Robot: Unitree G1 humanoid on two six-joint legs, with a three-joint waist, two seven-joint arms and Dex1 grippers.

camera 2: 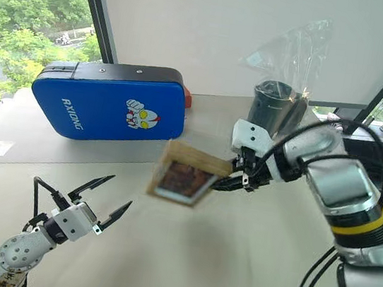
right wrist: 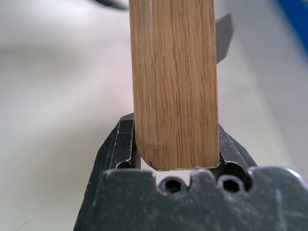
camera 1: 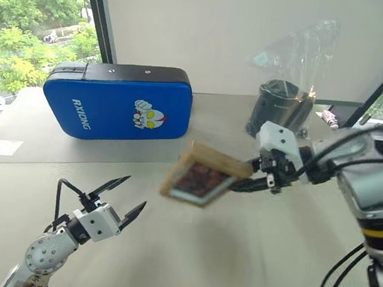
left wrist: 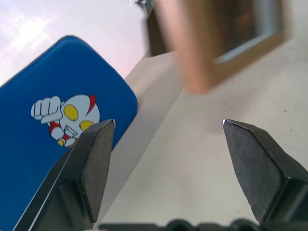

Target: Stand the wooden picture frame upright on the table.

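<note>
Right gripper (camera 1: 247, 182) clamps the small light-wood picture frame (camera 1: 201, 177) by its stiff edge, aloft and tilted above the beige table (camera 1: 232, 263); light, glass-fronted, likely fragile; left gripper (camera 1: 115, 201) open, empty.

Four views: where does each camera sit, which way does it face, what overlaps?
Left eye and right eye views: on the head, facing forward and down over the beige table; both arms show.
Left wrist view: along the left gripper, jaws open, toward the blue padded case.
Right wrist view: along the right gripper, jaws shut on the light-wood picture frame.
Shared: all show the frame, held off the table.
</note>
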